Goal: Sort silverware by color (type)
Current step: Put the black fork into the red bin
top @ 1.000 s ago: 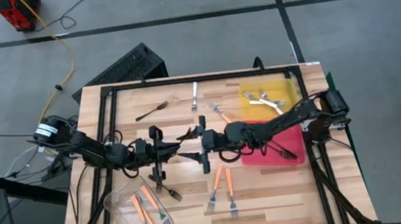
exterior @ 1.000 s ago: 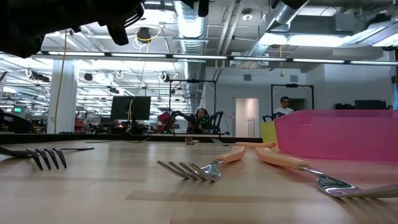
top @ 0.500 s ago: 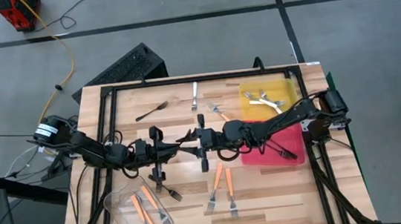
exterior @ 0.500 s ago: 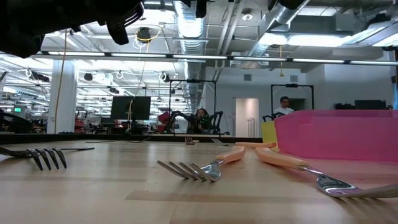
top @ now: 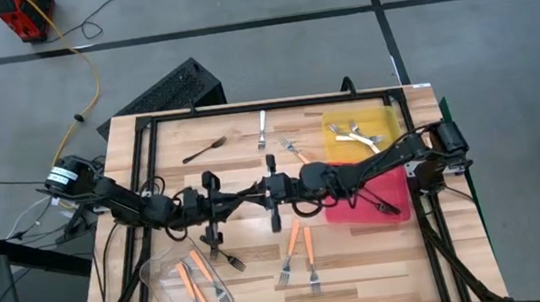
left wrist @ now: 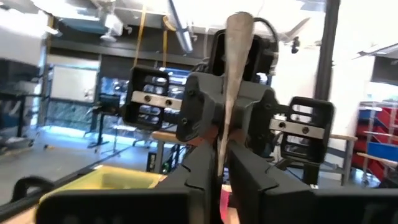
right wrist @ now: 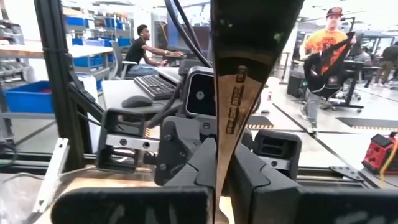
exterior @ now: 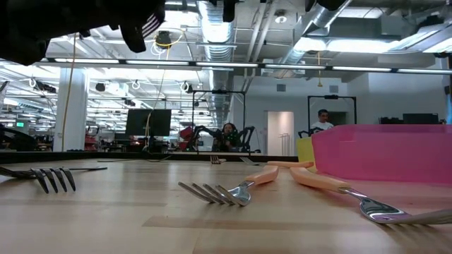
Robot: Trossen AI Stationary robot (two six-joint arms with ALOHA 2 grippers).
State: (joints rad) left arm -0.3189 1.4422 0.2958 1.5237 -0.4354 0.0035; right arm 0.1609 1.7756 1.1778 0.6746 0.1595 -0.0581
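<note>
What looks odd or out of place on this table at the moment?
One dark fork hangs in the air above the table's middle, pinched at both ends: left pincer and right pincer face each other, both shut on it. Loose forks lie scattered, unsorted.

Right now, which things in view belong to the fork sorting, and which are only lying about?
Job: fork gripped by left gripper and right gripper; orange-handled forks; white-handled forks; black forks; yellow tray; red tray; clear tub.
Lying about: black panel on the floor; red box; yellow cable.
</note>
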